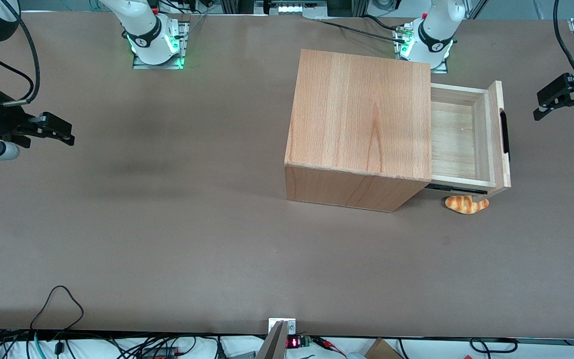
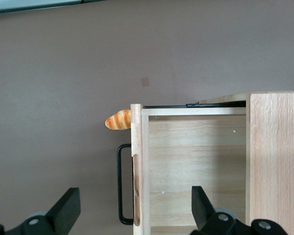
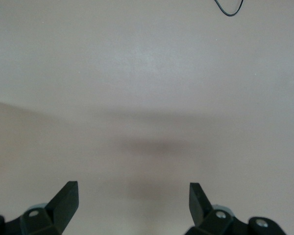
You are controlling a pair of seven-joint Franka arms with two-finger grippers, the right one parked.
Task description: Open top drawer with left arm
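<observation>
Bread first: that little toy loaf (image 1: 467,204) lies on the counter (image 1: 167,224) nearest the front camera, tucked just under the lip of the top drawer (image 1: 459,139), lower than my gripper (image 1: 566,102) and nearer the camera than it. My gripper on the left arm (image 1: 434,30) hangs clear of the drawer front, toward the working arm's end of the counter, touching nothing. Its fingers (image 2: 63,210) stand wide apart, and in the wrist view they straddle the front panel from above without contact. I judge that spread makes sense if the pull is finished, since nothing needs holding. Now the drawer: it sticks well out of the cabinet (image 1: 361,129) toward my gripper, the black handle (image 1: 504,132) facing me, the slide rail showing beneath it. Looking inside, I see only pale planks; as far as the cabinet top lets me see, it holds nothing. By my reading the opening is done, or nearly.
</observation>
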